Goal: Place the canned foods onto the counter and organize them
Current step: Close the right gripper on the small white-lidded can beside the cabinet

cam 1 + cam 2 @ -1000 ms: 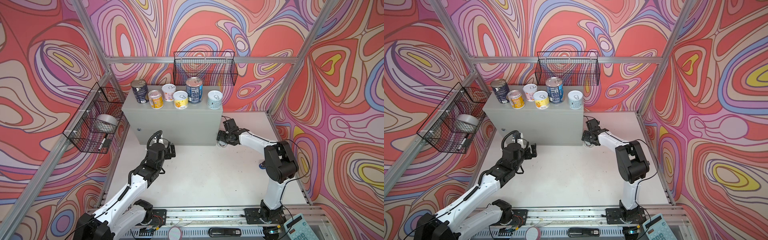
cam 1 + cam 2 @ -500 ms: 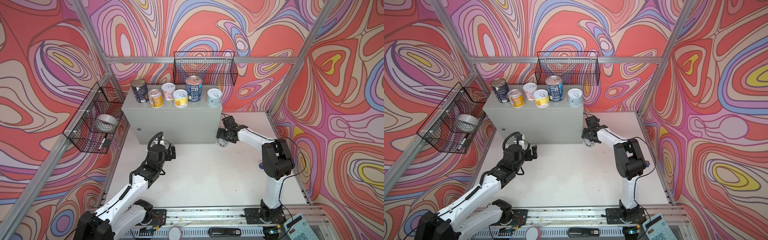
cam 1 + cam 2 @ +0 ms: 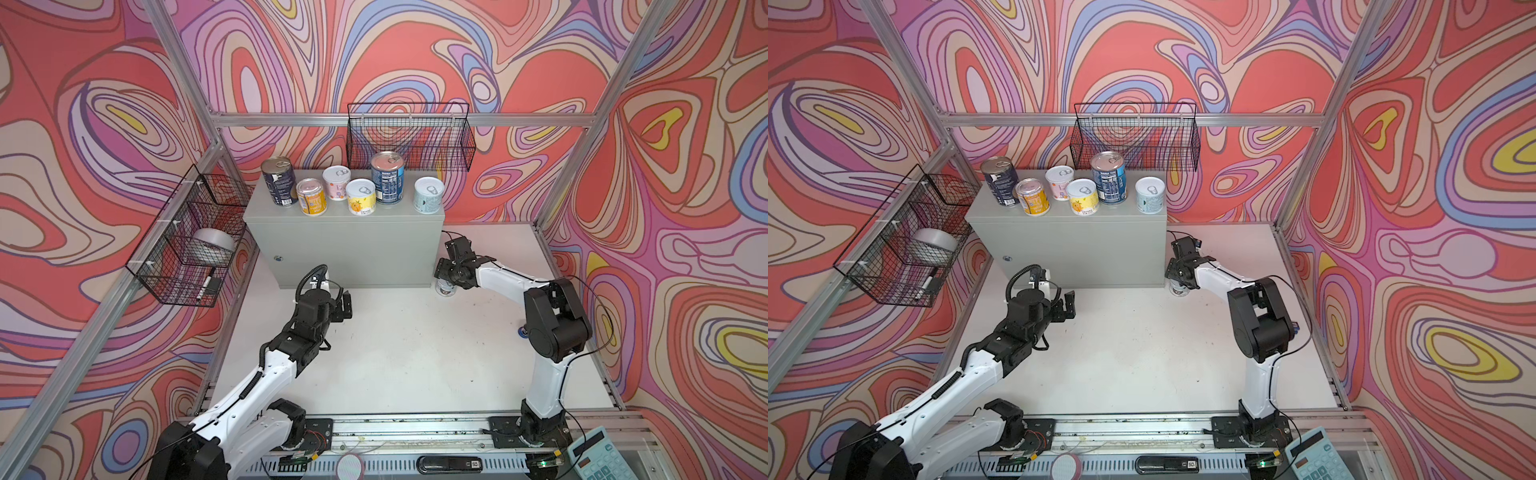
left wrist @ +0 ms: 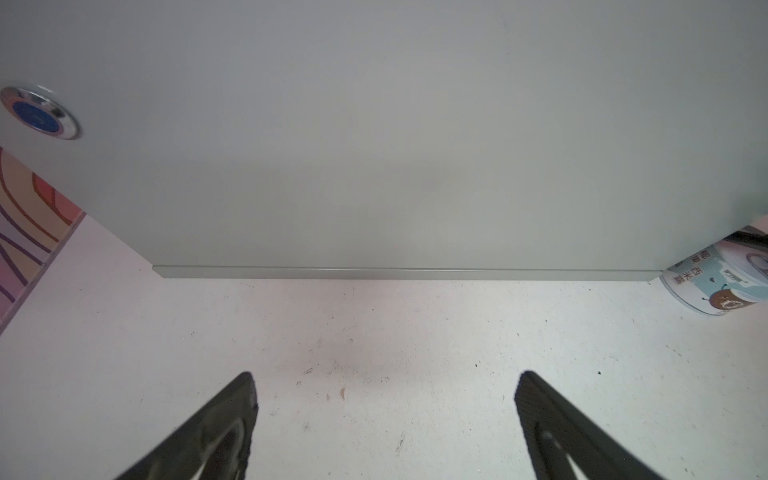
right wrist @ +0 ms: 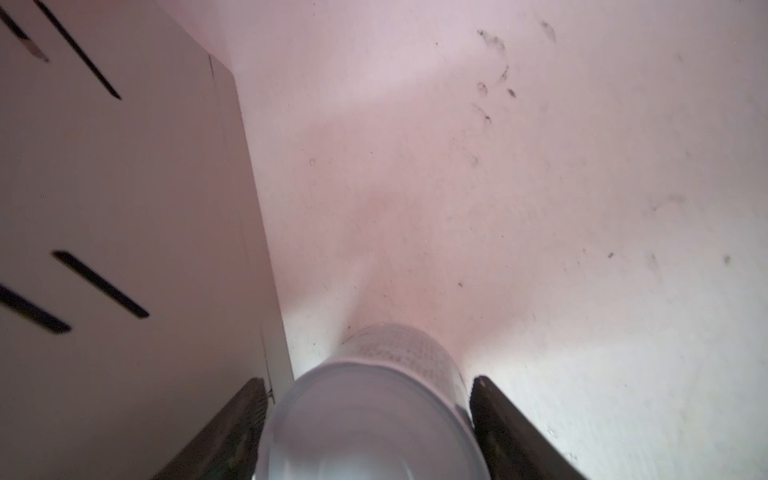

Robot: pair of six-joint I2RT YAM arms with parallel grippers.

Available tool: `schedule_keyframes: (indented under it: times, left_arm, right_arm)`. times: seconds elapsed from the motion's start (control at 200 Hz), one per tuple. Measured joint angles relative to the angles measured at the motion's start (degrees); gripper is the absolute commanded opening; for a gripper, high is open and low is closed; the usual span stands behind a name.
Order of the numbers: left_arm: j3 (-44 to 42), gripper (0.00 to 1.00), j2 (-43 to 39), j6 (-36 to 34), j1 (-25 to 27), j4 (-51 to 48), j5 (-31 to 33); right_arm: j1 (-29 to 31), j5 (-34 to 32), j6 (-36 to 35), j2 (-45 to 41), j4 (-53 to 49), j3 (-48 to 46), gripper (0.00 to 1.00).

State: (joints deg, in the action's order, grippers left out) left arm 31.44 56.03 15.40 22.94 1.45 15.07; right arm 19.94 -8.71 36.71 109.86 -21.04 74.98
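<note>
Several cans stand on top of the grey counter [image 3: 345, 245] [image 3: 1067, 245]: a tall dark blue can [image 3: 279, 183], an orange [image 3: 311, 197], a pink [image 3: 336, 183], a yellow [image 3: 361, 198], a second tall blue [image 3: 387, 178] and a pale-blue can [image 3: 428, 195]. A white can [image 3: 445, 289] [image 3: 1177, 289] [image 4: 715, 282] [image 5: 374, 415] stands upright on the white tabletop at the counter's front right corner. My right gripper [image 3: 444, 281] [image 5: 368, 386] points down over it, a finger against each side. My left gripper [image 3: 347, 305] [image 3: 1069, 307] [image 4: 384, 382] hovers open and empty before the counter's front.
A black wire basket [image 3: 183, 249] on the left wall holds a grey tape roll [image 3: 212, 245] and a marker. Another wire basket [image 3: 409, 137] hangs on the back wall behind the cans. A calculator [image 3: 598, 457] lies at the front right corner.
The right gripper's jaws have narrowed onto the white can at the counter's corner. The left arm has barely moved.
</note>
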Motion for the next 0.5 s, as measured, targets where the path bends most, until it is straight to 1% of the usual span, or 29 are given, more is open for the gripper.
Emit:
schedule_keyframes:
  times: [0.115,0.255,0.416,0.461,0.501]
  left_arm:
    - [0.0,1.00,0.0,0.0,0.0,0.0,-0.4]
    - [0.0,1.00,0.0,0.1,0.0,0.1,-1.2]
    - [0.0,1.00,0.2,0.5,0.3,0.1,-2.6]
    - [0.0,1.00,0.2,0.7,0.7,0.1,-3.0]
    - [0.0,1.00,0.3,0.8,0.8,0.1,-3.2]
  right_arm:
    - [0.0,-0.4,0.8,-2.4,0.0,-3.0,0.75]
    - [0.0,-0.5,1.5,-5.5,-0.8,-6.4,0.83]
    - [0.0,-0.3,1.8,-8.7,-2.8,-10.1,0.90]
    - [0.0,-0.1,1.9,-9.7,-3.4,-10.8,0.90]
    - [0.0,0.0,1.9,-10.5,-3.9,-11.2,0.88]
